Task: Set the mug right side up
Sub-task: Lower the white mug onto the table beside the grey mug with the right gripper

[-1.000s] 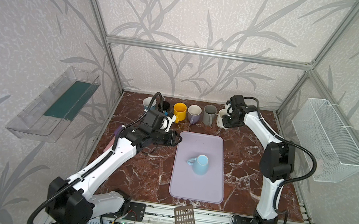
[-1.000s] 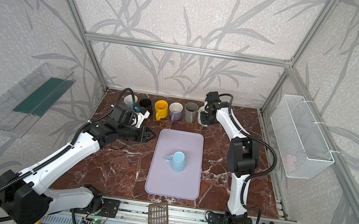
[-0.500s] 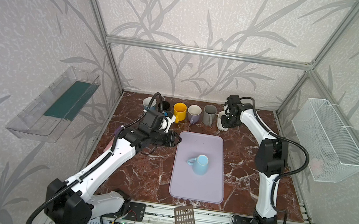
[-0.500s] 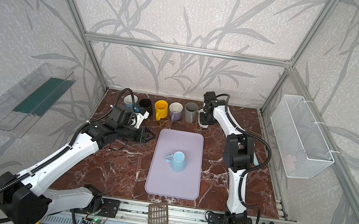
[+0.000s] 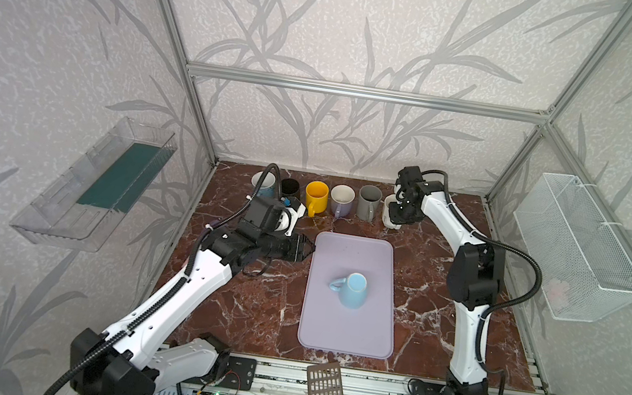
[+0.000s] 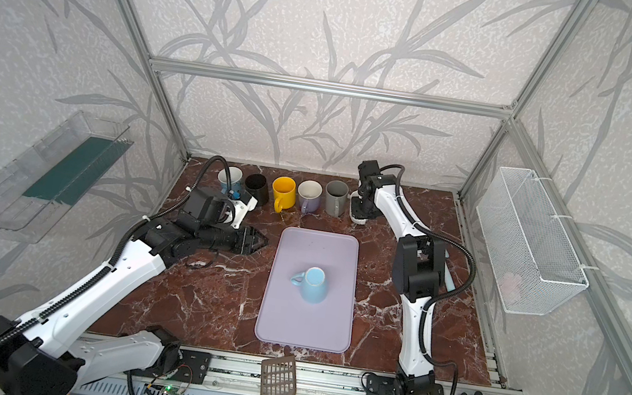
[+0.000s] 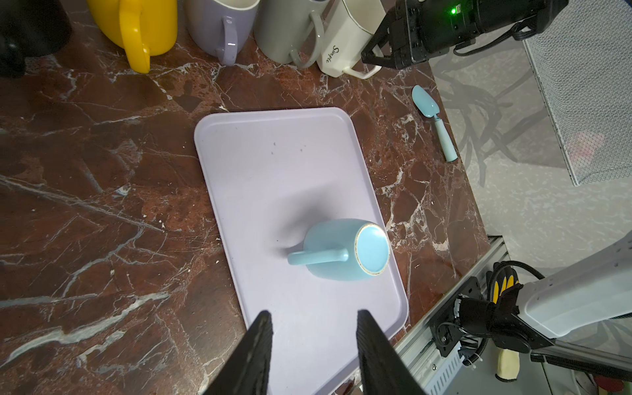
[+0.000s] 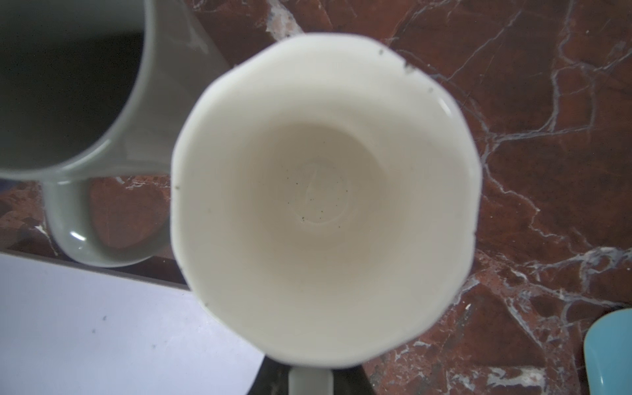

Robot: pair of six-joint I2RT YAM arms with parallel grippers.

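The light blue mug [image 5: 353,292] [image 6: 314,286] [image 7: 342,251] stands upside down on the lilac tray [image 5: 345,337] [image 7: 273,171], base up, its handle pointing toward my left arm. Open and empty, my left gripper [image 5: 309,248] [image 6: 262,241] [image 7: 314,318] hovers by the tray's left edge, short of the mug. At the back, my right gripper [image 5: 404,215] [image 8: 310,379] is shut on the handle of an upright cream mug [image 5: 387,215] [image 8: 325,191] [image 7: 345,41] at the right end of the mug row.
Upright mugs line the back: white-blue [image 5: 263,185], black [image 5: 290,188], yellow [image 5: 315,198], lilac [image 5: 342,201], grey [image 5: 369,202]. A blue spoon [image 7: 434,116] lies right of the tray. A wire basket [image 5: 576,243] hangs on the right wall, a clear shelf [image 5: 98,184] on the left.
The right arm's elbow has swung a little to the left while its gripper stays on the cream mug. The left arm has shifted slightly to the left; the blue mug has not moved.
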